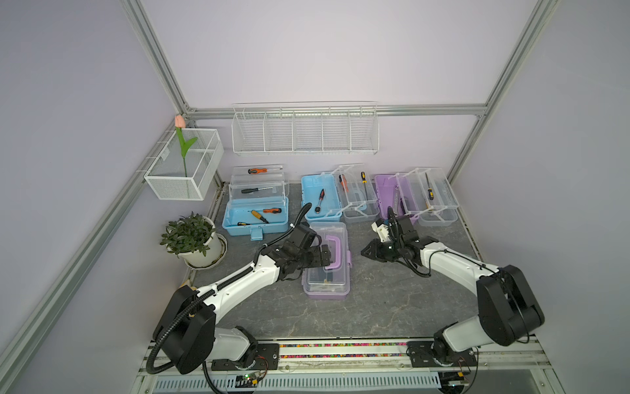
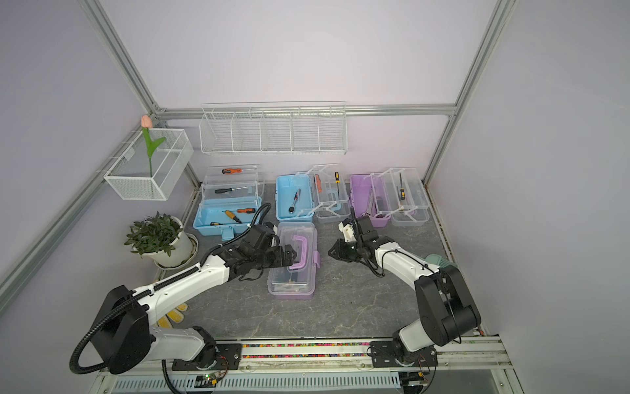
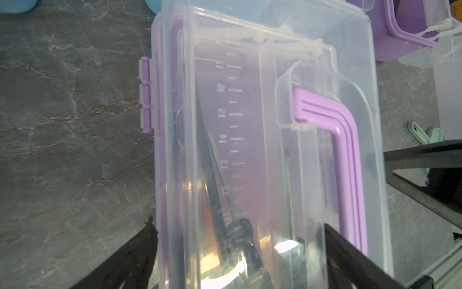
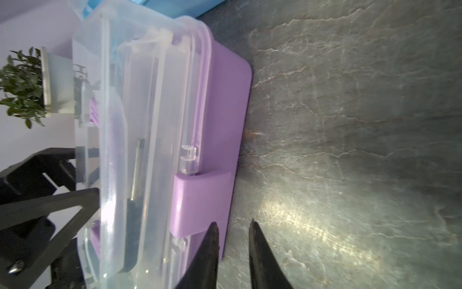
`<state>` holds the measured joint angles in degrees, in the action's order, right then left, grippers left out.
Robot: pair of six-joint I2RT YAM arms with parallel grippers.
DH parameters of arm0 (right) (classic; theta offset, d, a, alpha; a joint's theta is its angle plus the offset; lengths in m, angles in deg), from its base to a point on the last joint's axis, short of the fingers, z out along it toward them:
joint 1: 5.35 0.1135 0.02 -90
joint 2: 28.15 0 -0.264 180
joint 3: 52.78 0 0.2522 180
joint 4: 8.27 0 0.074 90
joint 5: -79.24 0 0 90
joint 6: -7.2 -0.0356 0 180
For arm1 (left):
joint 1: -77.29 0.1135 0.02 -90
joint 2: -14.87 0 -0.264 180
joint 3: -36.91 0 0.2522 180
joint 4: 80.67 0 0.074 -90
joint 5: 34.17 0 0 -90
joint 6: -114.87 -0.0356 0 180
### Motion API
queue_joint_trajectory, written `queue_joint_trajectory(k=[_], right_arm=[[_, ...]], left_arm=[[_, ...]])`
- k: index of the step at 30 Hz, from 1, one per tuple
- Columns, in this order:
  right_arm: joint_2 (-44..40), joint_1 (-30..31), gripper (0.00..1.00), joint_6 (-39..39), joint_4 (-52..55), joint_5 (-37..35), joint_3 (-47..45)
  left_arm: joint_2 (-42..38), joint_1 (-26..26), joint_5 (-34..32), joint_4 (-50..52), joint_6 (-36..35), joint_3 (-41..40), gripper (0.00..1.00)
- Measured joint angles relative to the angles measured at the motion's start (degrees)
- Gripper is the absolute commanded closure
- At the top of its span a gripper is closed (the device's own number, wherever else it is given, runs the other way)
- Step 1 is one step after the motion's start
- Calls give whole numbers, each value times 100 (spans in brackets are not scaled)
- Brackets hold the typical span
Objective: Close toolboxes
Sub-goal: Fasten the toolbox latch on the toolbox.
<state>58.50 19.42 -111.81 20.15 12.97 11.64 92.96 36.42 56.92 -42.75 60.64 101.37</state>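
Closed purple toolbox (image 1: 326, 273): you find it in the middle of the desk (image 1: 381, 307), between the two arms. Its clear lid is down on the purple base, and the purple handle (image 1: 332, 250) lies flat on the lid.
Latch (image 4: 200, 202): it is on the side facing your right arm and lies flat against the base.
Left tool (image 1: 323, 259): released, with the jaws spread wide over the closed box's lid beside the handle and nothing gripped. You cannot tell whether it touches the lid.
Right tool (image 4: 233, 225): released but narrow, with a slim gap between the tips and nothing in it. It sits low over the desk near the latch, and both top views show bare desk between them.
Back-left light-blue toolbox (image 1: 255, 221): open in the desk's back-left corner. Its clear trays step up toward the back edge, and screwdrivers lie in the base and trays.
Middle light-blue toolbox (image 1: 318, 196): open at the middle of the back edge. A ratchet (image 1: 319, 201) lies in the base, and the trays, swung out to its right, hold screwdrivers.
Open purple toolbox (image 1: 385, 191): near the back-right corner. Its trays are swung toward the right edge, and a yellow-handled screwdriver (image 1: 429, 191) lies in one.
Potted plant (image 1: 191, 238): at the left edge.
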Motion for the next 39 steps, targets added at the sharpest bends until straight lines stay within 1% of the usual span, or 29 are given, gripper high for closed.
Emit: queue_joint_trajectory(k=[3, 8, 10, 13, 18, 21, 23, 29, 32, 35, 39], right_arm=[[258, 262, 80, 157, 157, -284, 245], [695, 719, 81, 173, 127, -345, 487], [785, 734, 81, 22, -22, -212, 470], [881, 723, 80, -319, -590, 118, 374], [944, 719, 80, -664, -1180, 396, 374], [970, 765, 80, -807, -1622, 619, 409], [977, 767, 80, -826, -1727, 651, 442], [933, 774, 80, -595, -1410, 476, 540], [780, 761, 81, -393, -1012, 369, 538], [588, 667, 81, -138, -511, 52, 546], [629, 616, 80, 98, -31, -345, 564]], left_arm=[[20, -4, -2, 20, 0, 22, 1], [74, -4, 2, 37, -2, 68, 1], [98, 11, -26, 35, -20, 85, 0], [144, 46, -166, 66, -68, 166, 1], [155, 107, -330, 125, -57, 192, 3], [160, 118, -385, 105, -46, 192, 4], [160, 122, -413, 111, -42, 192, 4], [153, 118, -461, 127, -44, 197, 4], [146, 105, -503, 166, -48, 216, 4], [144, 87, -525, 195, -63, 223, 4], [144, 83, -533, 195, -66, 223, 5]])
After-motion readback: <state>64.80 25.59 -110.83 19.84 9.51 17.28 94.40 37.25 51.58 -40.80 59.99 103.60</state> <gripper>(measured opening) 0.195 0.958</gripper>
